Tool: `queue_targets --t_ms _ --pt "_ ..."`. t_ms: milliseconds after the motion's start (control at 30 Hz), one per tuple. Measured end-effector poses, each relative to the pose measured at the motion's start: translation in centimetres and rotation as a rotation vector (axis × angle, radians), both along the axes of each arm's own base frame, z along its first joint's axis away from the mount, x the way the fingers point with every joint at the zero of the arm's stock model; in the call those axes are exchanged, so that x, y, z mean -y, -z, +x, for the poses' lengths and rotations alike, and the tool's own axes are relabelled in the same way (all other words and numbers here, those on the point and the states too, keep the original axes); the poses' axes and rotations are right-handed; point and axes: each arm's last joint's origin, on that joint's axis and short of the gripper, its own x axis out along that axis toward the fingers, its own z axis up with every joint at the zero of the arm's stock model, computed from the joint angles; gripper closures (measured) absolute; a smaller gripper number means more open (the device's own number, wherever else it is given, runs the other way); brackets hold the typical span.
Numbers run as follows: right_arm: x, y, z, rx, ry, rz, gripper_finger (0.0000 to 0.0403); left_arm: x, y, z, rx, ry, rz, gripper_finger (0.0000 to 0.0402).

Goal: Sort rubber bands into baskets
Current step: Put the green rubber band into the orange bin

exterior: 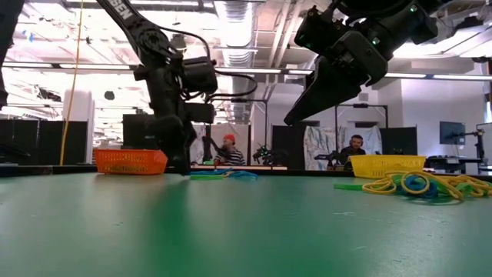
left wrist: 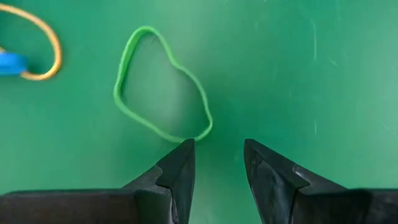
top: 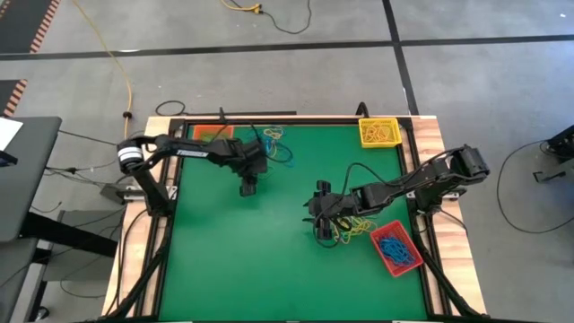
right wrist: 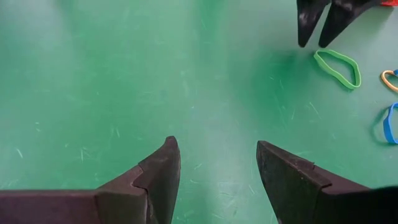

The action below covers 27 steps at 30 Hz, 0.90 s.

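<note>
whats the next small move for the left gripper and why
Probably shift the left gripper sideways so its open fingers straddle the green rubber band, then close. The band lies flat on the mat just off one fingertip, not between them, and nothing is held.

Green mat (top: 269, 251); orange basket (exterior: 129, 161), yellow basket (top: 379, 132), red basket (top: 395, 248); green rubber band (left wrist: 163, 87).

Legible text: one partial marking only. White capital letters on dark upper link of arm (exterior: 127, 19) at top left of low view; only fragment "EN" readable, rest cut by frame edge. High view: pale marking on left arm link (top: 190, 152) present, too small to read. Wrist views: no text, label or number seen. Baskets, desk surface, room background: no readable signs or brands.
</note>
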Motion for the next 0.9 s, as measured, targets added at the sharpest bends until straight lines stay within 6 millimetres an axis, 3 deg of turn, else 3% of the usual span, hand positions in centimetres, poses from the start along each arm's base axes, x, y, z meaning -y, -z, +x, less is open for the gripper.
queue_targets --t_ms 300,700,900 --pt "0.0 0.0 0.0 0.0 -0.002 -0.003 0.0164 0.6 -0.4 0.8 0.026 0.008 0.114 0.0275" --pt "0.1 0.0 0.0 0.001 0.0 -0.002 0.0164 0.7 -0.4 1.2 0.052 0.052 0.135 0.0283" --pt "0.0 0.0 0.0 0.003 0.002 0.002 0.0164 0.6 1.0 1.7 0.042 0.065 0.089 0.031"
